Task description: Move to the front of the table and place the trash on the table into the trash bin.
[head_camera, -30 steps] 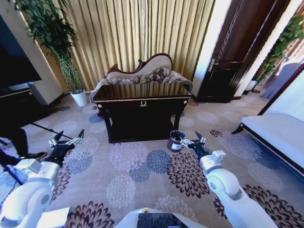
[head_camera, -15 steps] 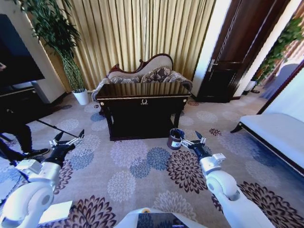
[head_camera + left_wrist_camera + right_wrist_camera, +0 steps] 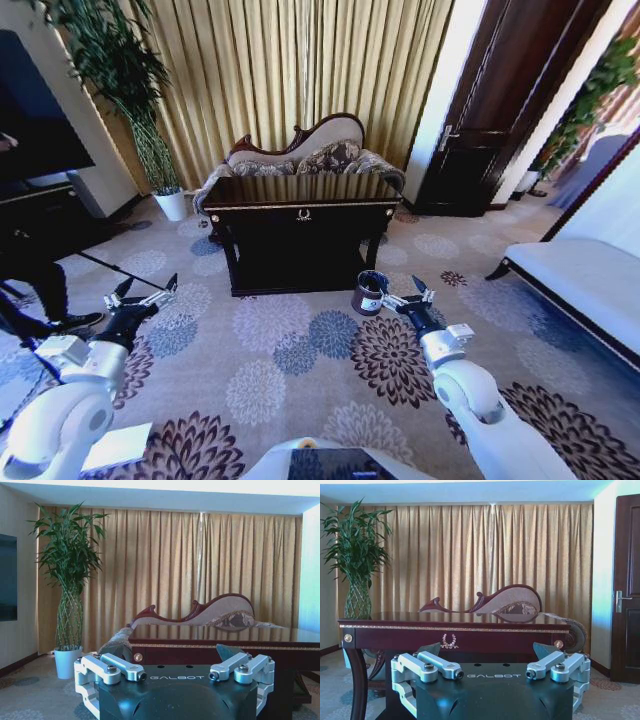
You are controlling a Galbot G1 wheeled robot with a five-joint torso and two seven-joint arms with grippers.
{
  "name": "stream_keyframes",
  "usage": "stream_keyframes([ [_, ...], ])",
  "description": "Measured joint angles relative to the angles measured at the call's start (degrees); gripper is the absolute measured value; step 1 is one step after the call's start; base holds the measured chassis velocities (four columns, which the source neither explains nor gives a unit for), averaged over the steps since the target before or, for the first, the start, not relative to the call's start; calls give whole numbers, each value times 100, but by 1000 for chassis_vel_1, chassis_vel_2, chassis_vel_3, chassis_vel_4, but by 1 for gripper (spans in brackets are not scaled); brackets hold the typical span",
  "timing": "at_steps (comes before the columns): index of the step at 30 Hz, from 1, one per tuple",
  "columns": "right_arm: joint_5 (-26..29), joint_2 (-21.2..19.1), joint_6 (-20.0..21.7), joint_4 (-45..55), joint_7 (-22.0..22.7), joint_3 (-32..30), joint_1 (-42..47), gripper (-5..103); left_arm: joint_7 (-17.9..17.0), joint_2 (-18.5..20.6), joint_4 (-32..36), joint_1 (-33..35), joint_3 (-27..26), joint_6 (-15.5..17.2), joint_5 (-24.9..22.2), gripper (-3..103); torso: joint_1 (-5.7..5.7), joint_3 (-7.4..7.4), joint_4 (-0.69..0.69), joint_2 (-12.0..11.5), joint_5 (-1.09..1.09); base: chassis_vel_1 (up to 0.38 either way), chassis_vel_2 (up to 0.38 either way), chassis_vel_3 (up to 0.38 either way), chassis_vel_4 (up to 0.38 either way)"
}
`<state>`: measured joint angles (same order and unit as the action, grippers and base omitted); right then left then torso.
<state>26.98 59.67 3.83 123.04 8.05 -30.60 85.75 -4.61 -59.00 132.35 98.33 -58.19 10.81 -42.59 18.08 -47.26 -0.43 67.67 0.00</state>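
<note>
Dark desk (image 3: pixel 300 205) far ahead on carpet; trash bin (image 3: pixel 369 293) near its right front leg. Left gripper (image 3: pixel 140 298) and right gripper (image 3: pixel 405 297) held above desk height, fingers apart, empty.

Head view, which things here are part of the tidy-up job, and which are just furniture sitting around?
Part of the job:
table
trash bin
left tool, open, high over the carpet
right tool, open, beside the bin

Just around:
sofa
potted plant
curtains
door
white bench
</note>
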Motion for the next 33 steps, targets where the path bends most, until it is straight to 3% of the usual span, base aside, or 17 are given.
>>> stream_keyframes([
  [33,10,-1,14,8,9,0,-2,100,2,0,0,0,-2,8,-3,100,0,0,0,0,0,0,0,0,0],
])
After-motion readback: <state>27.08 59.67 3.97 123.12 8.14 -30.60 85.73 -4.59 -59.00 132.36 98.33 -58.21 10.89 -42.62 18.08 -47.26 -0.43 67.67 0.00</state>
